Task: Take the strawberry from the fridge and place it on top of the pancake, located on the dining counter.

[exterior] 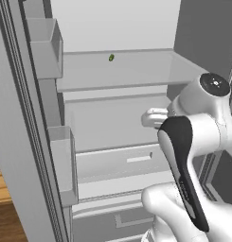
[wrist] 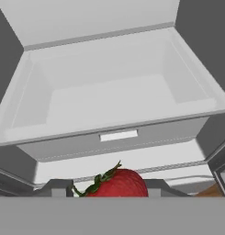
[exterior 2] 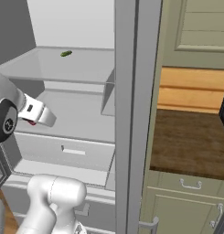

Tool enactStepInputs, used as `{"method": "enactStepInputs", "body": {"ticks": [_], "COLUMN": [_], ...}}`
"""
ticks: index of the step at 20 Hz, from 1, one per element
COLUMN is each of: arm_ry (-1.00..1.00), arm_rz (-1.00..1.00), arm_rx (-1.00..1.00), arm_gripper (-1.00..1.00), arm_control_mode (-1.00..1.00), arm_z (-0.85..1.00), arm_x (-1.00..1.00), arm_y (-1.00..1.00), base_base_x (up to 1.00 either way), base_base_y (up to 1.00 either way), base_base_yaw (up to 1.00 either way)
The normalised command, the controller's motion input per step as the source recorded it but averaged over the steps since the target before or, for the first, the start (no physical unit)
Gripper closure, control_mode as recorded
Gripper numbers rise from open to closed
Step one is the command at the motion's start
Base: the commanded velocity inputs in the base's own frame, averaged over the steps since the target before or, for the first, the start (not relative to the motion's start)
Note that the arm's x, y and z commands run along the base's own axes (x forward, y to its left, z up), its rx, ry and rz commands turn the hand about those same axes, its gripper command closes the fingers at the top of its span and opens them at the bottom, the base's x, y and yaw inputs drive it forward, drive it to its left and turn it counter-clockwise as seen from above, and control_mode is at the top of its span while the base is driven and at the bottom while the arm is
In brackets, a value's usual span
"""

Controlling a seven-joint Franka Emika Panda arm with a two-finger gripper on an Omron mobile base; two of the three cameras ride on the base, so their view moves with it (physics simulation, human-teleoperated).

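Sitting between the two dark fingertips of the tool [wrist: 111, 190], the strawberry [wrist: 116, 183] fills the gap at the bottom of the hand view, its green stem pointing up and left; the tool is clamped on it. From the right base view a sliver of red shows just under the white hand, in front of the middle shelf [exterior 2: 81, 116] of the fridge [exterior 2: 125, 114]. Beyond the fruit lies a pale drawer [wrist: 109, 98] with bare walls and floor, open room on every side. A small dark green item [exterior: 111, 57] rests on the upper shelf [exterior: 117, 71] near its back edge, well apart from the tool. Right of the fridge door edge, the dark wooden-topped kitchen counter [exterior 2: 191, 141] stands.
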Motion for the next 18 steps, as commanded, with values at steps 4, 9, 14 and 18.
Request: {"method": "enactStepInputs", "body": {"ticks": [4, 9, 14, 18], "arm_ry": [0.0, 0.0, 0.0, 0.0], "arm_rz": [0.0, 0.0, 0.0, 0.0], "arm_rx": [0.0, 0.0, 0.0, 0.0], "arm_gripper": [1.0, 1.0, 1.0, 1.0], "arm_control_mode": [-1.0, -1.0, -1.0, -1.0], "arm_z": [-0.07, -0.03, -0.05, -0.05], "arm_x": [-0.32, -0.12, -0.04, 0.0], "arm_y": [0.0, -0.01, -0.01, 0.0], "base_base_x": [0.0, 0.0, 0.0, 0.0], "base_base_y": [0.0, 0.0, 0.0, 0.0], "base_base_yaw": [0.0, 0.0, 0.0, 0.0]}}
